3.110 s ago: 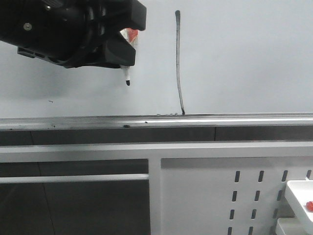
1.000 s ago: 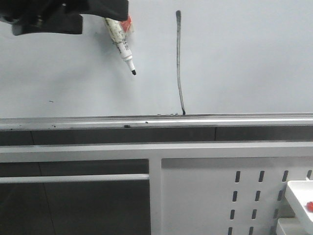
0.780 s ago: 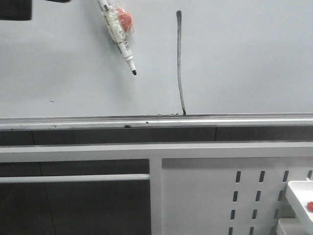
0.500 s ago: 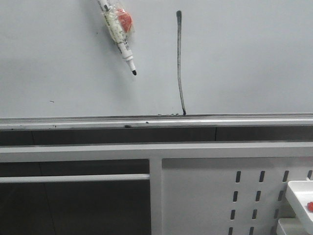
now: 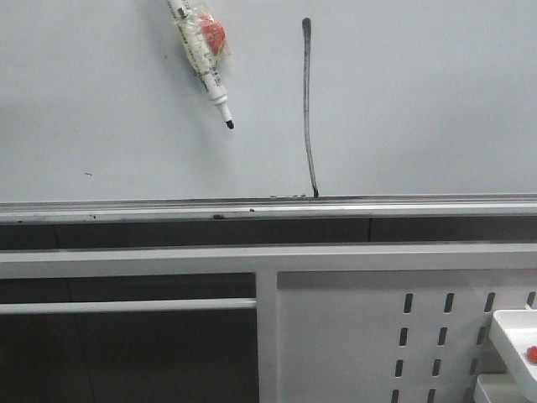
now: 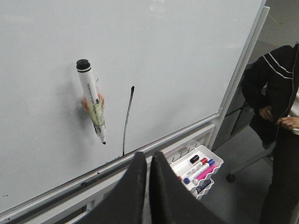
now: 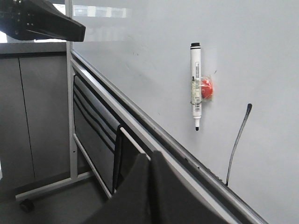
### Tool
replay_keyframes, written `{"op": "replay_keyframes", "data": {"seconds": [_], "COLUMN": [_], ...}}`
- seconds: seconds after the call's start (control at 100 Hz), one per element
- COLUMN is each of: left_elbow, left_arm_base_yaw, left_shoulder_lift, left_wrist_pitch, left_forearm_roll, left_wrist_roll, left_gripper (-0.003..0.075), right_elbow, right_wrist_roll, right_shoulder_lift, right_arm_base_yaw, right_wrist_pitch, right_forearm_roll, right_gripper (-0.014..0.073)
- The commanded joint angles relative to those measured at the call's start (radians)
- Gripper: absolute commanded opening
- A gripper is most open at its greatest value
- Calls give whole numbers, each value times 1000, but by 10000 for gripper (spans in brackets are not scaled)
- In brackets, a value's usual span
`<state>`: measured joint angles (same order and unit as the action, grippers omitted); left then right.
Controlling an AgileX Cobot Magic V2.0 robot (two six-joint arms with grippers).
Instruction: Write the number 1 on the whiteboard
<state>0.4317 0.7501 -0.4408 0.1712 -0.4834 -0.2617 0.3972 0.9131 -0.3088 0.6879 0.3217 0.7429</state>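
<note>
Both pincers sit clenched and empty: the left pincer (image 6: 148, 161) and right pincer (image 7: 149, 158), neither visible from the front. Beyond, on the whiteboard (image 5: 419, 101), the number 1 (image 5: 307, 109) runs down to the rail; beside it hangs a marker (image 5: 201, 63), its upper end cut off.

The whiteboard (image 5: 419, 101) carries a marker (image 5: 204, 67) stuck to its surface, tip slanting down to the right. Just right of it runs the number 1 (image 5: 308, 109), its foot reaching the silver rail (image 5: 268, 208).
</note>
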Motion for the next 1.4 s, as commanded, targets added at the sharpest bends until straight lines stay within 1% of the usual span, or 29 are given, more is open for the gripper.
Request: {"op": "replay_keyframes", "data": {"seconds": [0.0, 0.08, 0.17, 0.26, 0.33, 0.37, 0.4, 0.44, 0.57, 0.67, 0.76, 0.78, 0.81, 0.87, 0.99, 1.18, 1.29, 1.39], "left_elbow": [26, 26, 9, -31, -81, -119, -147, -190, -323, -418, -473, -473, -468, -470, -470, -470, -470, -470], "left_arm_base_yaw": [-1, -1, -1, -4, -26, -61, -81, -135, -288, -392, -458, -472, -494, -524, -584, -661, -692, -700], "left_shoulder_lift": [-3, -3, 2, 15, 48, 79, 106, 153, 298, 388, 427, 434, 443, 450, 467, 469, 469, 469], "left_wrist_pitch": [-63, -63, -88, -162, -257, -315, -333, -364, -370, -362, -362, -342, -280, -233, -93, 132, 133, 133], "left_forearm_roll": [-7, 2, 91, 198, 253, 268, 278, 278, 280, 331, 346, 346, 348, 350, 328, 321, 312, 312], "left_wrist_roll": [5, 5, 5, 5, 0, -16, -18, -18, -4, 65, 141, 153, 155, 165, 192, 192, 197, 197], "left_gripper": [-20, -20, -20, -20, -20, -20, -20, -20, -20, -20, -20, -20, -20, -20, -20, -20, -20, -20], "right_elbow": [23, 23, 23, 23, 23, 23, 23, 23, 23, 23, 23, 23, 23, 23, 23, 23, 23, 23], "right_wrist_roll": [0, 0, 0, 0, 0, 0, 0, 0, 0, 0, 0, 0, 0, 0, 0, 0, 0, 0], "right_shoulder_lift": [-6, -6, -6, -6, -6, -6, -6, -6, -6, -6, -6, -6, -6, -6, -6, -6, -6, -6], "right_arm_base_yaw": [-7, -7, -7, -7, -7, -7, -7, -7, -7, -7, -7, -7, -7, -7, -7, -7, -7, -7], "right_wrist_pitch": [-68, -68, -68, -68, -68, -68, -68, -68, -68, -68, -68, -68, -68, -68, -68, -68, -68, -68], "right_forearm_roll": [17, 17, 17, 17, 17, 17, 17, 17, 17, 17, 17, 17, 17, 17, 17, 17, 17, 17], "right_gripper": [-50, -50, -50, -50, -50, -50, -50, -50, -50, -50, -50, -50, -50, -50, -50, -50, -50, -50]}}
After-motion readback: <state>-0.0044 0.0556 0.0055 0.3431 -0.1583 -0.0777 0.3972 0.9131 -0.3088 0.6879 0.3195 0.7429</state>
